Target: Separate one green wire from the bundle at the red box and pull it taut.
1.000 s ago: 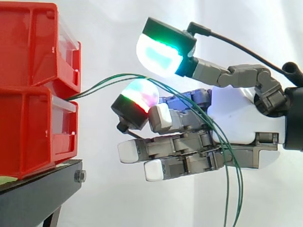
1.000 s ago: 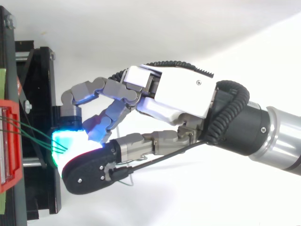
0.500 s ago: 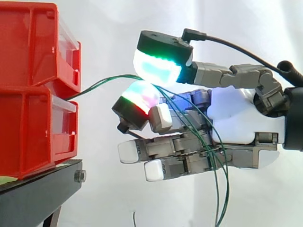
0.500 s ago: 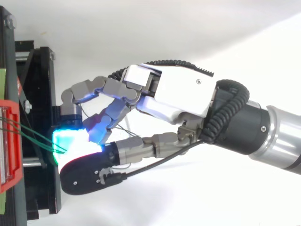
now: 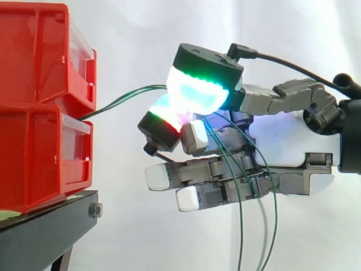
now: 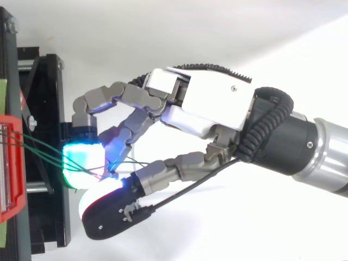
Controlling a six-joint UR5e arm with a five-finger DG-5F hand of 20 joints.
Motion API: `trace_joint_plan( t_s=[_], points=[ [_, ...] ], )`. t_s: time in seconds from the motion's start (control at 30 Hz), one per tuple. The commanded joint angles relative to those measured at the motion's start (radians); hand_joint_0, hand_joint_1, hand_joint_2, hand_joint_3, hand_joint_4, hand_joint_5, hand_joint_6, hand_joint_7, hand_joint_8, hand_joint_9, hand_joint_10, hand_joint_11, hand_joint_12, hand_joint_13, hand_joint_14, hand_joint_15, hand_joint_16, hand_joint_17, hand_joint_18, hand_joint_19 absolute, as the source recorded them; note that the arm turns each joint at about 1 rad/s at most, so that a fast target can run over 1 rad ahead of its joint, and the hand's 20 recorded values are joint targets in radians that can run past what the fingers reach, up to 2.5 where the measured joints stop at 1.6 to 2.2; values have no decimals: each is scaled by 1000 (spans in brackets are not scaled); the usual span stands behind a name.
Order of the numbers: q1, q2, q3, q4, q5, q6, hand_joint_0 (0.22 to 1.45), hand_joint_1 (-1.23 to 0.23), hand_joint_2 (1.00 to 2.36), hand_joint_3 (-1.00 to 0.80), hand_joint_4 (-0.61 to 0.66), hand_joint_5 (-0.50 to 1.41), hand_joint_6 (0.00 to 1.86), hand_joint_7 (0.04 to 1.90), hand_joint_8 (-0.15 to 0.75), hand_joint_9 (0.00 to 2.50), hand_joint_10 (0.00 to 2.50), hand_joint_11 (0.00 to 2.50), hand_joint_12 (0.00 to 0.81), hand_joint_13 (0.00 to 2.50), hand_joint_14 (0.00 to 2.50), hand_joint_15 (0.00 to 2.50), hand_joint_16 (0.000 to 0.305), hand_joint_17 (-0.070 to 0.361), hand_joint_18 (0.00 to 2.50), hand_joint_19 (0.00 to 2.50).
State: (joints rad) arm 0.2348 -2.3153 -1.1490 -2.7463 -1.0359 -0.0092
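Wires (image 5: 127, 99) pinched beside the red box (image 5: 34, 68)
Thin green wires are seen leaving the box front at 9 o'clock of the hand (image 5: 282, 144), rising between the glowing fingers (image 5: 197, 93) and trailing across the palm toward 6 o'clock. The fingers are closed tip to tip on the wires; whether one or several are held cannot be told. The wires are judged light, limp and slippery, prone to tangling. One is best taken close to the box, where they fan apart, and drawn gently toward 3 o'clock.
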Motion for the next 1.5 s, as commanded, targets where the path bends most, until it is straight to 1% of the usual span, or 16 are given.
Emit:
trace_joint_plan(
  t_s=[0.0, 0.03, 0.17, 0.33, 0.43, 0.5, 0.57, 0.7, 0.77, 0.8, 0.9, 1.1, 1.17, 1.23, 1.4, 1.47],
  points=[
    [0, 0, 0, -1, 0, 0, 679, -900, 1000, -500, 186, -159, 884, 1351, 318, 1098, 23, 771, 365, 833, 16, 391, 51, 114, 838, 473],
    [0, 0, 0, -1, 0, 0, 638, -845, 1000, -500, 201, -154, 881, 1317, 317, 1115, 24, 769, 366, 837, 16, 399, 51, 115, 841, 489],
    [-2, 0, 2, -1, -3, 0, 525, -657, 1000, -500, 214, -146, 866, 1316, 337, 1158, 22, 758, 396, 880, 16, 415, 56, 127, 892, 516],
    [-6, 0, 5, -1, -3, 0, 497, -514, 1000, -500, 214, -144, 853, 1310, 349, 1183, 23, 737, 408, 897, 15, 420, 61, 137, 912, 540],
    [-9, 0, 11, -7, -4, 0, 503, -508, 1000, -500, 214, -144, 849, 1315, 346, 1181, 20, 743, 412, 903, 15, 432, 61, 137, 914, 544],
    [-9, 0, 15, -13, -4, -2, 534, -527, 1000, -500, 208, -145, 847, 1318, 342, 1175, 22, 747, 403, 895, 16, 429, 59, 132, 897, 557],
    [-11, 0, 18, -23, -4, 0, 588, -607, 1013, -339, 205, -142, 847, 1357, 332, 1176, 24, 756, 390, 889, 18, 434, 56, 127, 885, 567],
    [-11, 0, 20, -30, -4, 0, 581, -688, 1021, -180, 217, -142, 854, 1421, 342, 1177, 23, 765, 393, 891, 17, 427, 56, 127, 891, 556],
    [-11, 0, 20, -30, -4, 0, 587, -749, 1025, -92, 197, -143, 860, 1453, 344, 1169, 23, 765, 391, 890, 16, 434, 56, 126, 895, 546],
    [-11, 0, 20, -30, -4, 0, 587, -749, 1025, -92, 197, -143, 860, 1453, 344, 1169, 23, 765, 391, 890, 16, 434, 56, 126, 895, 546],
    [-11, 0, 22, -32, -4, 0, 611, -810, 1026, -65, 132, -146, 874, 1441, 336, 1143, 24, 775, 391, 885, 17, 438, 55, 125, 893, 545],
    [-14, 5, 26, -50, -4, 1, 676, -884, 1022, -196, 101, -162, 889, 1387, 327, 1095, 25, 777, 383, 850, 16, 417, 54, 122, 879, 521],
    [-14, 10, 26, -62, -4, 1, 710, -922, 1015, -310, 108, -164, 887, 1410, 322, 1088, 23, 765, 377, 844, 16, 416, 54, 121, 868, 496],
    [-14, 16, 26, -92, -4, 1, 725, -925, 1012, -350, 103, -164, 887, 1403, 324, 1087, 24, 773, 376, 842, 16, 417, 53, 120, 864, 495],
    [-14, 25, 26, -118, -4, 3, 753, -928, 1005, -434, 107, -166, 886, 1394, 320, 1081, 24, 771, 372, 836, 16, 407, 53, 119, 857, 490],
    [-14, 28, 26, -131, -4, 6, 746, -931, 1003, -468, 139, -166, 886, 1373, 318, 1082, 24, 766, 371, 835, 18, 411, 53, 119, 858, 495]
  ],
)
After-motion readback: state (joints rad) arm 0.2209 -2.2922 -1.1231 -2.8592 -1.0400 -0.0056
